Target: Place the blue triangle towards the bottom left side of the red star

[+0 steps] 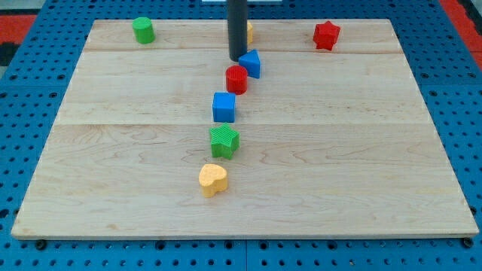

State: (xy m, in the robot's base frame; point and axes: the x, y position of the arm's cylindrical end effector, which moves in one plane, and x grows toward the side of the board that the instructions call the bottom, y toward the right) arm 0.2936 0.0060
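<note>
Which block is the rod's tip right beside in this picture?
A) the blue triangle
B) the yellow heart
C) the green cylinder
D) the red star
A: my tip sits just at the view's left of the blue triangle, far from the other three.

Green cylinder (143, 30) at 10 o'clock, board (361, 150) corner. Red cylinder (236, 79), blue cube (224, 107), green star (224, 141), yellow heart (212, 180) run centre toward 6 o'clock. Yellow block (249, 31) at 12, mostly hidden.

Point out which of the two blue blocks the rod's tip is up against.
The blue triangle, the upper one, just right of my tip and beside the red cylinder. The blue cube sits lower down, well clear of the tip.
</note>
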